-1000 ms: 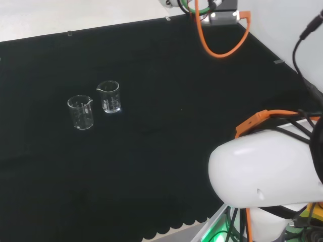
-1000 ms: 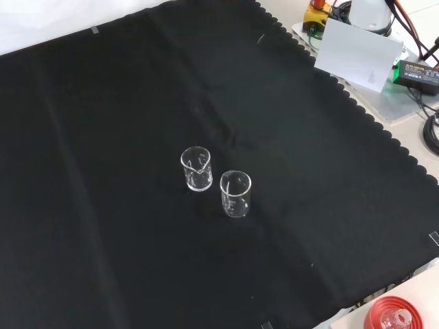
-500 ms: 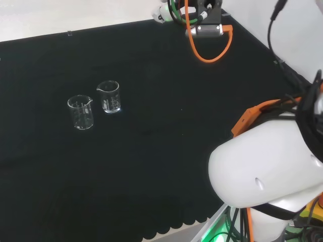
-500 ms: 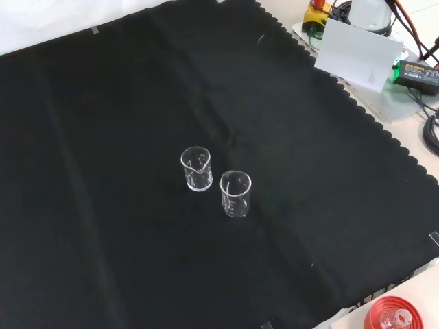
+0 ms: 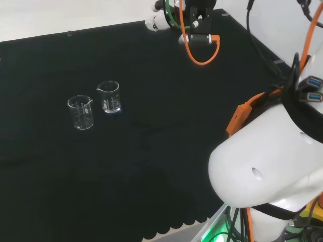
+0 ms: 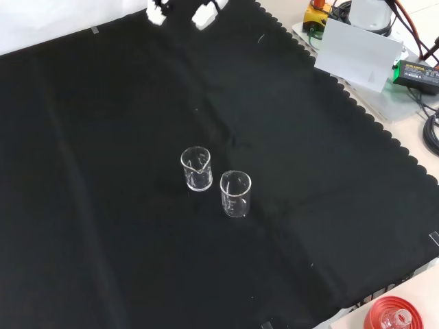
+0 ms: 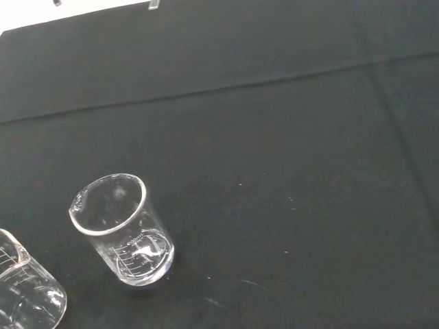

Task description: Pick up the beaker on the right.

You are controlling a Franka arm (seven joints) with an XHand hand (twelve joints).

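Two empty beakers stand upright, side by side, mid-bench; the right beaker (image 5: 109,96) in the head view is the target. The robot hand (image 6: 204,13) is well apart; whether its fingers are open I cannot tell

arm: big white link (image 5: 267,166) fills the head view's lower right, orange cable clipped along it | hand (image 6: 203,14): white fingertips enter at the front view's top edge, held high | head view: wrist and hand (image 5: 157,21) at the top, above the far counter edge | finger pose: cannot tell
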